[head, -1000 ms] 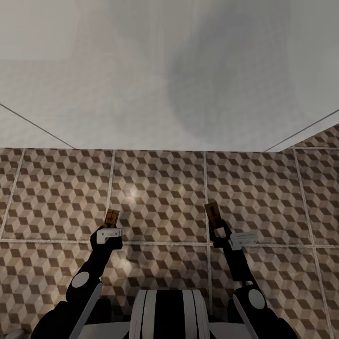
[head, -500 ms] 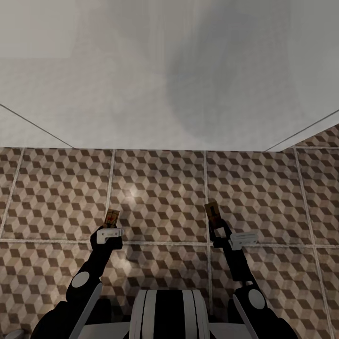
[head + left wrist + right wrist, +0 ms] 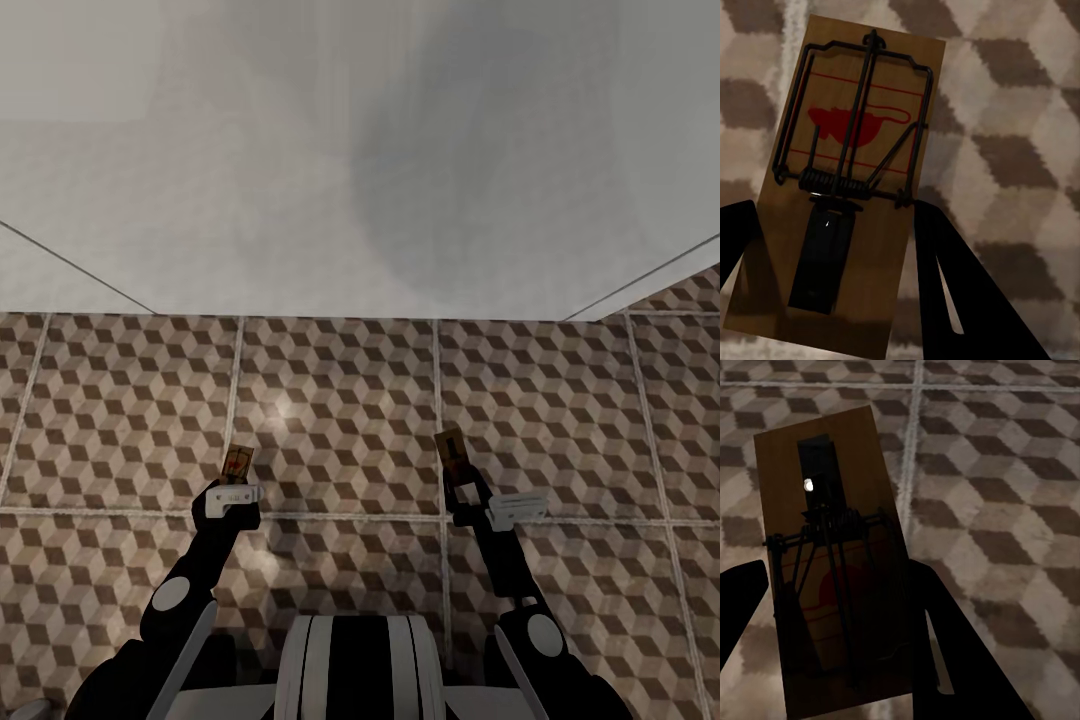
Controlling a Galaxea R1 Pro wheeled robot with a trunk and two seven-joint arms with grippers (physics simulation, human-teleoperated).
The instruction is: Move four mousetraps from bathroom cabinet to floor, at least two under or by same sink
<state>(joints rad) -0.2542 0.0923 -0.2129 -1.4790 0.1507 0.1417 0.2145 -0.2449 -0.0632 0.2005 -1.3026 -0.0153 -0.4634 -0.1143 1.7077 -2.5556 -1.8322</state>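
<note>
Tan wood is showing between both pairs of dark fingers: each arm is gripping one small mousetrap above the bathroom floor (image 3: 340, 400). The left gripper (image 3: 232, 487) is pinching its mousetrap (image 3: 237, 461) by the long sides near the plain end, so the board's long axis is running straight out past the fingertips; the wrist view shows that trap (image 3: 851, 180) face-on, with a red mouse print, a coiled spring and a dark wire bar. The right gripper (image 3: 462, 484) is clamping the other mousetrap (image 3: 451, 447) the same way, board (image 3: 832, 562) pointing outward, its wire frame and spring in shadow. Both traps are hanging over the cube-patterned tiles, the right one roughly over a grout line, the left one well to the left of that line. How high they are hanging cannot be told. A pale white surface (image 3: 300, 200) is rising beyond the tiles; whether it belongs to the sink unit is unclear. Lowering either arm straight down looks like the likely release.
</note>
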